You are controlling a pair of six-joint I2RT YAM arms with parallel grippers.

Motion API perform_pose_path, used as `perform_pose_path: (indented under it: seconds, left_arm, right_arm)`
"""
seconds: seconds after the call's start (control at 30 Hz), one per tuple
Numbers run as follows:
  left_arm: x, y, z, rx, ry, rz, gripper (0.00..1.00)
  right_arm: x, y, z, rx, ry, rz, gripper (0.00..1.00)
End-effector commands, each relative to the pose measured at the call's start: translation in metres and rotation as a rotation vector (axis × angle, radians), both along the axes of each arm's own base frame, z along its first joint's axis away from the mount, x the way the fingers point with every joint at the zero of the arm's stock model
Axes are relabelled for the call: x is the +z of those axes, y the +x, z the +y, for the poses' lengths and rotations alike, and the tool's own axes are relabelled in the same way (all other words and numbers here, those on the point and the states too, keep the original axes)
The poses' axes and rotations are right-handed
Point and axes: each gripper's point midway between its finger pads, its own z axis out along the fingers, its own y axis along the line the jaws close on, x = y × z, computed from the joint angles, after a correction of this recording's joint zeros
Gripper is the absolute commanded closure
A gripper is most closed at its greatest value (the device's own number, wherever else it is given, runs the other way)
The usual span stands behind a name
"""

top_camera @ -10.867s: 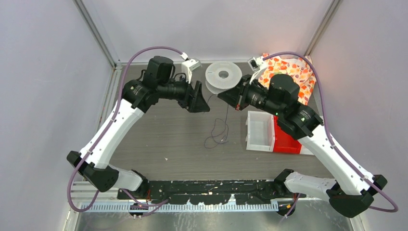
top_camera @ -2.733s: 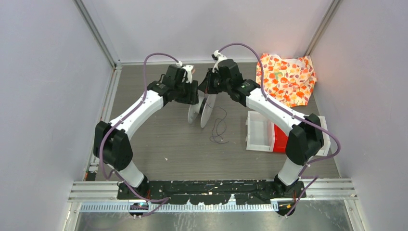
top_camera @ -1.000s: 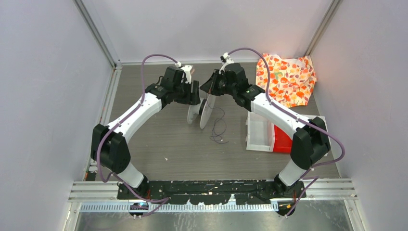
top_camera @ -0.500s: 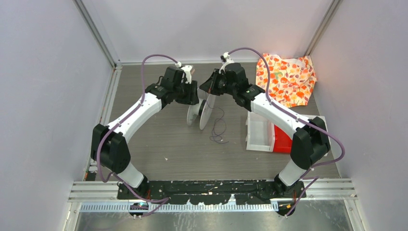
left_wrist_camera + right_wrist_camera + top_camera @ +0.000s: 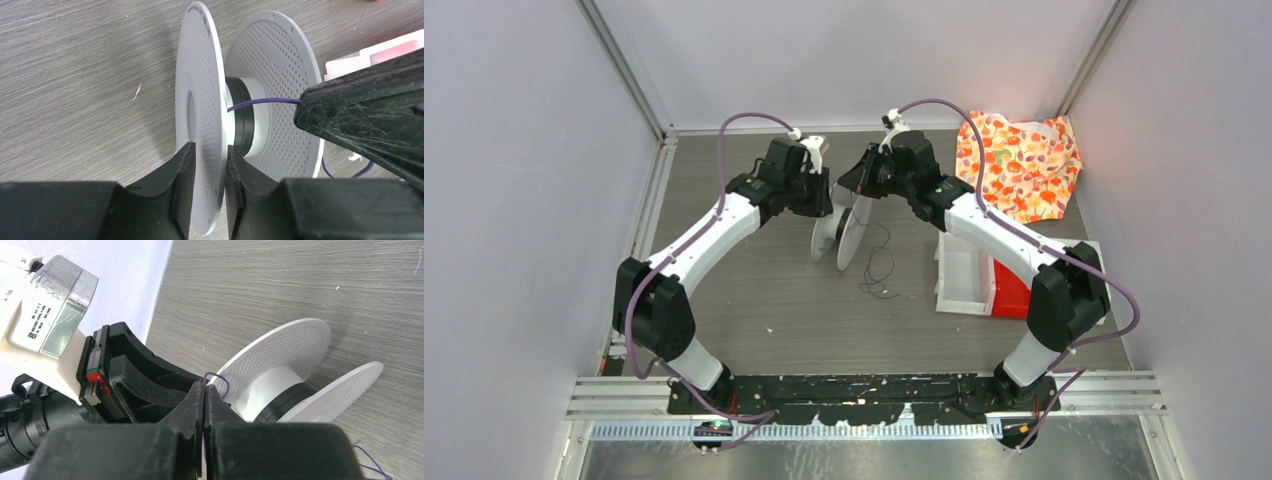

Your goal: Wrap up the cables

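While the left gripper (image 5: 210, 155) is closing around one flange of the upright white perforated plastic spool (image 5: 200, 65), the right gripper (image 5: 205, 390), jaws pressed together, pinches the thin purple cable (image 5: 260, 101) coming off the spool's dark hub; its slack lies looped on the grey wood-grain table (image 5: 754, 290), just right of the spool.

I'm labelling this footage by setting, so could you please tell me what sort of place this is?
Probably a robotics lab test cell: a left arm and right arm bolted to a rail at the table edge, plain pale walls in metal framing, and a staged spool with thin cable.
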Motion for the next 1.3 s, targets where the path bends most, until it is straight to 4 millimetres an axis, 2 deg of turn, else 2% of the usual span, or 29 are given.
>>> perform_pose_path:
  seconds: [0.0,0.23,0.43,0.5,0.57,0.7,0.77,0.93,1.0,1.1,1.17,1.27]
  left_arm:
    - [0.022,0.009,0.002,0.022,-0.016,-0.084,0.73]
    - [0.026,0.013,0.009,0.062,0.000,-0.119,0.81]
    - [0.030,0.016,0.013,0.087,0.004,-0.141,0.99]
    - [0.031,0.016,0.012,0.084,0.001,-0.140,0.99]
    - [0.032,0.015,0.011,0.075,-0.005,-0.136,1.00]
    - [0.039,0.010,0.008,0.038,-0.004,-0.129,1.00]
    - [0.047,0.007,0.010,0.018,0.012,-0.124,0.99]
    - [0.080,0.001,0.027,-0.001,0.062,-0.128,0.99]
    - [0.096,-0.002,0.039,-0.002,0.060,-0.120,1.00]
    - [0.123,-0.010,0.053,-0.001,0.038,-0.103,1.00]
    - [0.141,-0.012,0.062,0.030,0.022,-0.110,0.99]
    - [0.164,-0.015,0.066,0.066,-0.012,-0.124,0.99]
  right_arm:
    - [0.014,0.005,0.005,0.004,0.048,-0.031,0.99]
    - [0.012,0.004,0.005,0.005,0.052,-0.024,1.00]
    - [0.012,0.003,0.002,-0.008,0.057,-0.019,0.99]
    - [0.013,0.002,0.001,-0.014,0.057,-0.020,0.98]
    - [0.014,0.002,-0.001,-0.019,0.053,-0.019,0.88]
    - [0.021,0.000,-0.011,-0.041,0.020,-0.026,0.44]
    - [0.032,-0.001,-0.024,-0.064,0.002,-0.043,0.29]
    - [0.052,-0.018,-0.077,-0.140,-0.050,-0.094,0.13]
    - [0.048,-0.032,-0.098,-0.143,-0.093,-0.112,0.12]
    - [0.022,-0.055,-0.110,-0.081,-0.159,-0.125,0.11]
    - [-0.003,-0.065,-0.112,-0.059,-0.185,-0.082,0.11]
    - [-0.037,-0.076,-0.101,-0.007,-0.149,-0.007,0.12]
